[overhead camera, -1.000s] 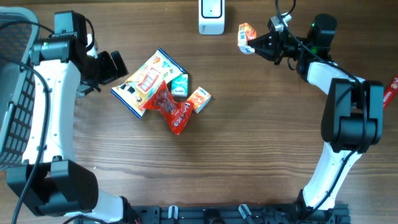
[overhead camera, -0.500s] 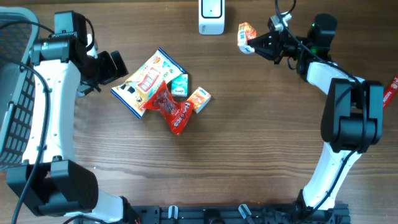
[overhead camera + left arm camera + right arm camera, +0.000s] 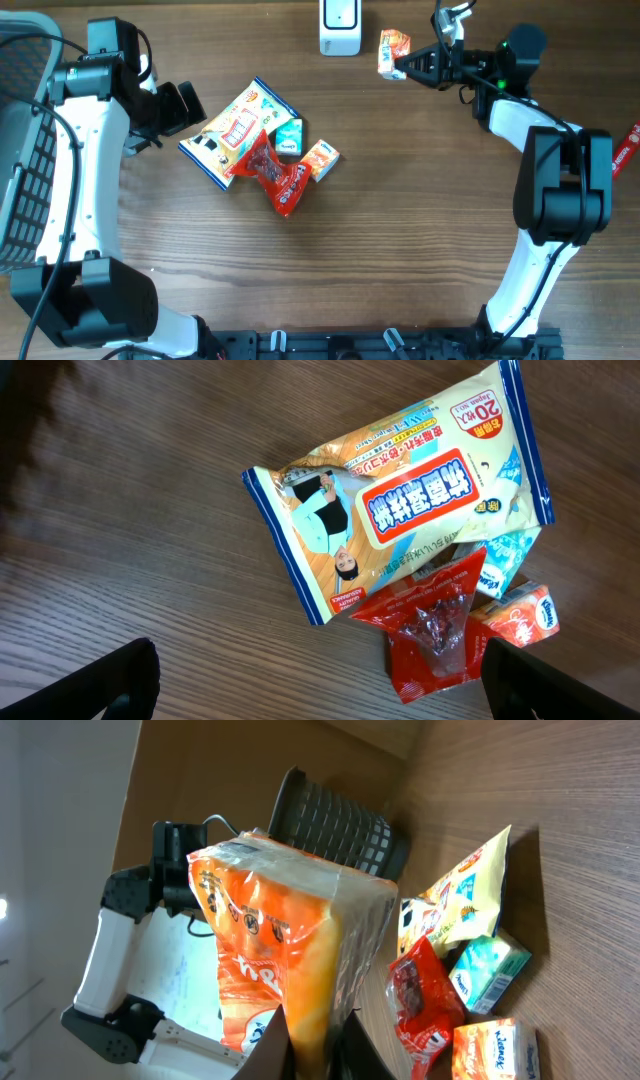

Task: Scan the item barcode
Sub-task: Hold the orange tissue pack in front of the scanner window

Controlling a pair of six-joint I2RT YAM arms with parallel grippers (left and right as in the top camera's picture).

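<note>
My right gripper (image 3: 405, 66) is shut on an orange snack packet (image 3: 393, 51), held in the air just right of the white barcode scanner (image 3: 340, 26) at the table's far edge. In the right wrist view the orange packet (image 3: 270, 950) stands upright, pinched between my fingertips (image 3: 355, 1045). My left gripper (image 3: 185, 108) hangs open over the table left of the pile, its dark fingers (image 3: 110, 685) spread wide with nothing between them. The pile holds a large blue-and-yellow wipes pack (image 3: 235, 130), a red packet (image 3: 280, 178), a teal box (image 3: 289, 137) and an orange tissue box (image 3: 321, 159).
A dark mesh basket (image 3: 22, 160) stands at the left edge of the table. A red item (image 3: 628, 148) lies at the far right edge. In the left wrist view the wipes pack (image 3: 400, 510) and red packet (image 3: 435, 630) lie just beyond my fingers.
My right gripper has moved the orange packet slightly up and left, closer to the scanner, and the arm has levelled out. The left arm has not moved.
</note>
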